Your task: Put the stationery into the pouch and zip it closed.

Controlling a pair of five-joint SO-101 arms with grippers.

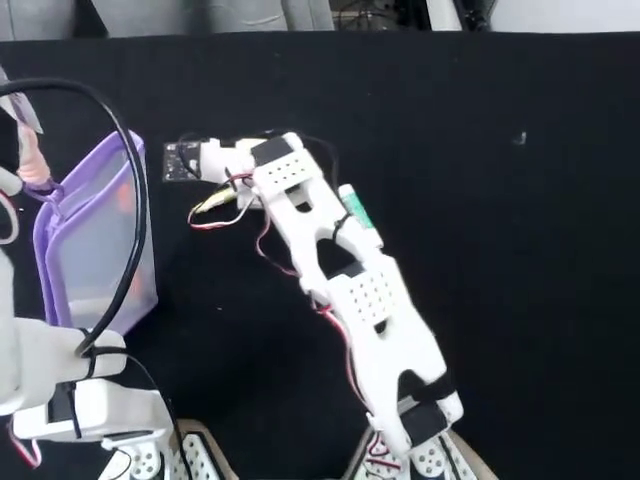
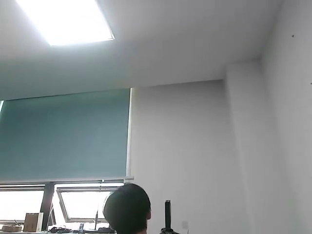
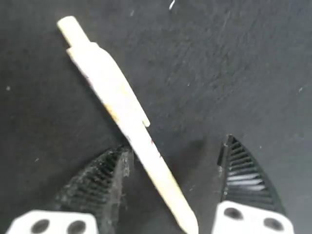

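Black cloth covers the bench (image 1: 500,250), and at its left side a clear pouch (image 1: 90,250) with purple trim stands upright against the left arm (image 1: 40,370), whose tool (image 1: 22,140) rises at the picture's edge, its state impossible to tell. Reaching across the middle, the right arm has its tool (image 3: 175,148) spread wide and clamped on nothing, with a cream pen (image 3: 114,100) lying slantwise on the cloth between the jaws, closer to one. A green-banded marker (image 1: 357,215) lies just beside that arm, well apart from the pouch.

Black table (image 1: 500,250) bears pen (image 3: 122,117), perhaps pouch (image 1: 95,250).
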